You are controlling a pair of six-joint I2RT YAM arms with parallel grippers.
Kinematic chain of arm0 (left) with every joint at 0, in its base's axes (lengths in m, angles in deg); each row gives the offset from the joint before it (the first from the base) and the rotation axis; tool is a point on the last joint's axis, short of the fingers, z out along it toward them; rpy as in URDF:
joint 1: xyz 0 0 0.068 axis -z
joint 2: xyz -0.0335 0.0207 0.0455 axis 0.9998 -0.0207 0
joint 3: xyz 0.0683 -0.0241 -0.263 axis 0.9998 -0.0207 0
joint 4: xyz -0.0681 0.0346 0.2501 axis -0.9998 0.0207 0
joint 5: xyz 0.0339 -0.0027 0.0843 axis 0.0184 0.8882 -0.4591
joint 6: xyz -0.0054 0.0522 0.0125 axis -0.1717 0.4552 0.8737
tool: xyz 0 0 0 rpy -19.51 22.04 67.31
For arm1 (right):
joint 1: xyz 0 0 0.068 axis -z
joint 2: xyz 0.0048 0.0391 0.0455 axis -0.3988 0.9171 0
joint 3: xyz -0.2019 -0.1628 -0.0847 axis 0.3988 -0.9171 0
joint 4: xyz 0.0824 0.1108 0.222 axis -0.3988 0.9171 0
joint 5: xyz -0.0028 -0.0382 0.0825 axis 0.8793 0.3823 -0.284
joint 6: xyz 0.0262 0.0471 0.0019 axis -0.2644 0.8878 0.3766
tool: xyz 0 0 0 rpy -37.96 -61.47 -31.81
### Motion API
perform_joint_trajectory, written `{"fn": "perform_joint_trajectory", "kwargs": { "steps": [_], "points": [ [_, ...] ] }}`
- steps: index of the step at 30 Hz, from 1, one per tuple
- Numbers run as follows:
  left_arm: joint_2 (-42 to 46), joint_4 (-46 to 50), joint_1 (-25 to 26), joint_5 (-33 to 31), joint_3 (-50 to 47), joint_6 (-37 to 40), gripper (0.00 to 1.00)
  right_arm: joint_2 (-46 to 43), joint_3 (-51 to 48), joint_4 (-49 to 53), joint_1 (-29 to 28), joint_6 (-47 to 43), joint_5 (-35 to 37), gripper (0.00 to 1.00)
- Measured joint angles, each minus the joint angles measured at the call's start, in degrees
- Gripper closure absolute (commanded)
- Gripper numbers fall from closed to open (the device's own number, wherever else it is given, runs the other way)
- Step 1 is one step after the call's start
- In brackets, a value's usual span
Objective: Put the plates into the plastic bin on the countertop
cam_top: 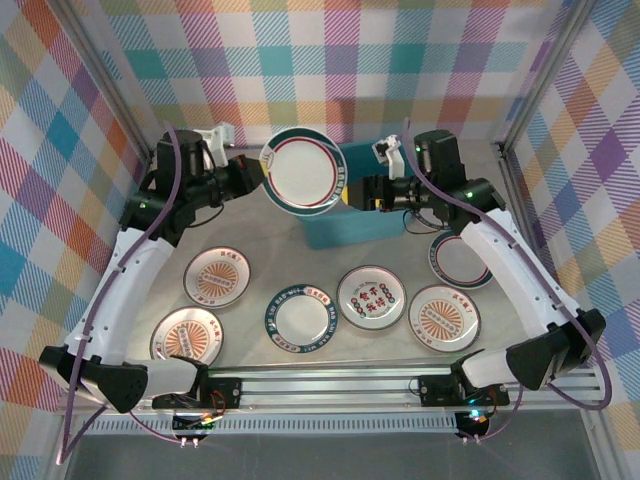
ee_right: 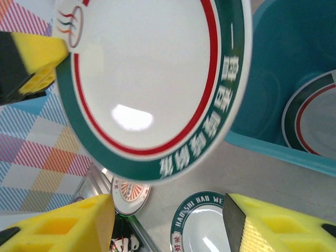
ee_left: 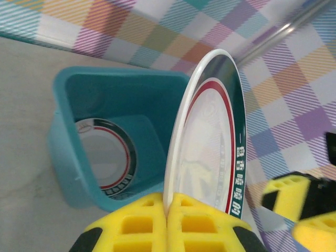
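Green-rimmed plate (cam_top: 303,172) is held tilted, face up, above the plastic bin (cam_top: 350,235), pinched at its rim by the left gripper (ee_left: 168,210). Right gripper (ee_right: 168,220), jaws spread, flanks the opposite rim without contact. Bin mouth lies below; probably a handover to the right gripper.

Bright, even, diffuse light from overhead. The top view is sharp, with only faint soft shadows on the countertop (cam_top: 265,262). In the right wrist view, a white glare patch sits on the plate (ee_right: 152,73) at 7 o'clock from its centre, and the rim lettering at 5 o'clock is smeared. In both wrist views the yellow pads (ee_right: 63,226) at 6 o'clock are fairly sharp. The inside of the bin (ee_left: 63,152) is shaded darker.
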Motion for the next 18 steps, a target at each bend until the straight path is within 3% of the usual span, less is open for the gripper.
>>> {"fn": "perform_joint_trajectory", "kwargs": {
  "steps": [9,18],
  "points": [
    [0.0,-1.5,3.8,0.0,0.0,-1.7,1.0,1.2,-2.1,-3.9,0.0,3.7,1.7,0.55],
    [0.0,-2.3,4.2,-1.1,-0.6,-2.1,0.97,1.2,-5.4,-8.9,0.0,8.3,1.9,0.86]
  ]
}}
